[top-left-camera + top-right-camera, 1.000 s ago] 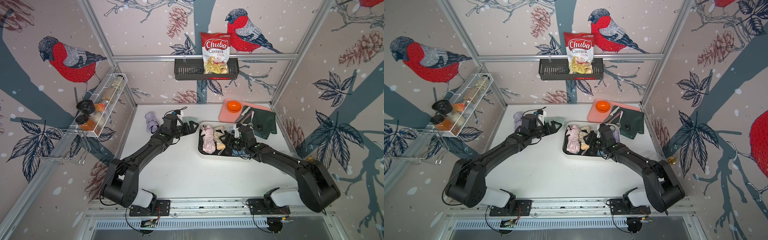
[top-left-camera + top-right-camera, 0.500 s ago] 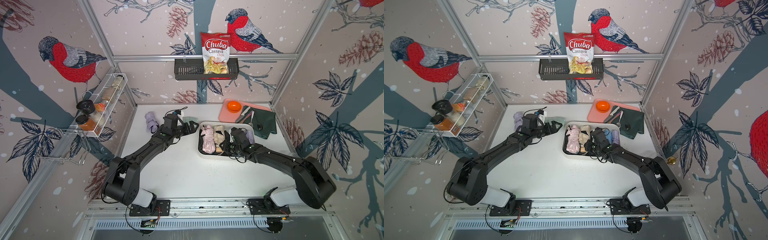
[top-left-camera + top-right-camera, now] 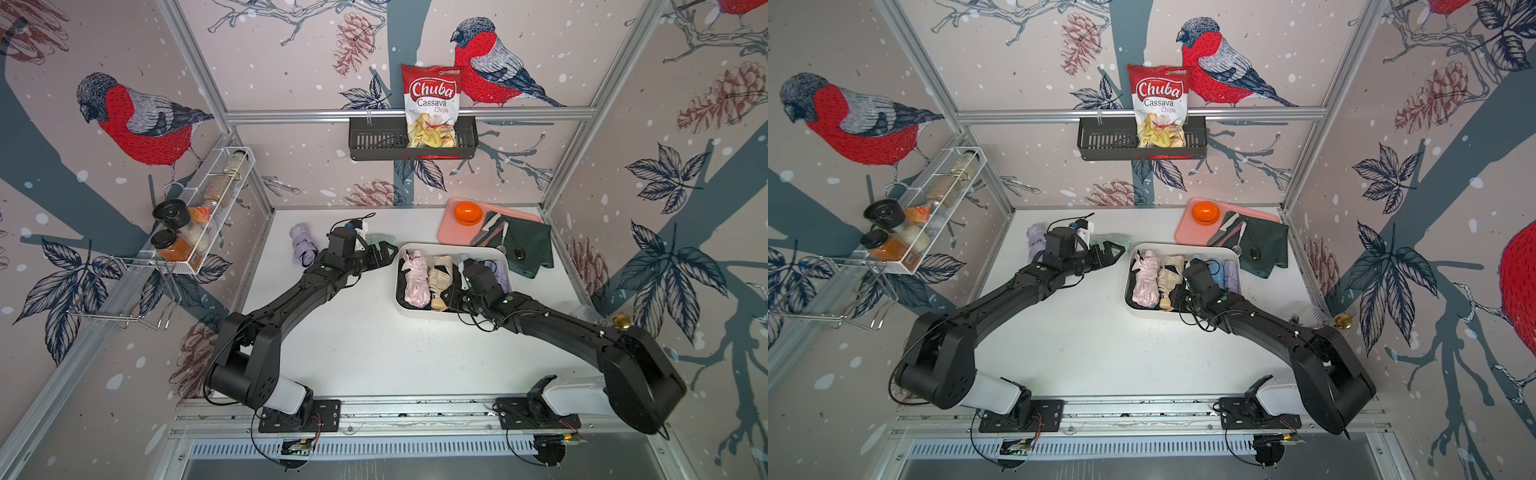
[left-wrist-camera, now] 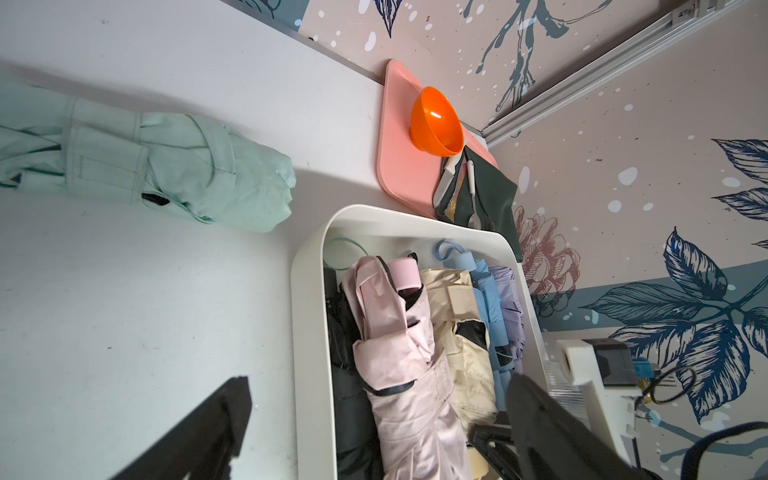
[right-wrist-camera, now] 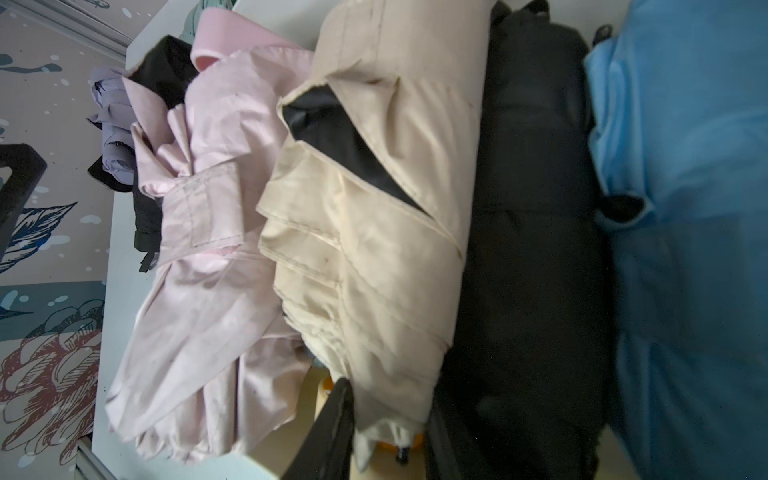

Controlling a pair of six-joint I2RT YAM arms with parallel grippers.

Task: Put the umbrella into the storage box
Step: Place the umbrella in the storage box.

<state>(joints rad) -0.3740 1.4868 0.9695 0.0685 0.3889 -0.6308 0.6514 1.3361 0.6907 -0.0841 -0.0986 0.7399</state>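
Left wrist view | left fingers (image 4: 208, 428) spread wide, empty, beside the storage box (image 4: 311, 353); mint umbrella (image 4: 145, 166) lies on the surface (image 3: 353, 353) at the box's 10 o'clock, likely next to fetch | right fingers (image 5: 332, 432) clamp the beige umbrella (image 5: 374, 208) inside the box, seemingly squaring the row to spare room | lilac umbrella (image 3: 301, 249) out at 9 o'clock

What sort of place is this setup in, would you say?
Probably a staged robot test cell: bird wallpaper on aluminium framing, left arm and right arm mounted on a rail, a spice rack and cassava chips bag as props.
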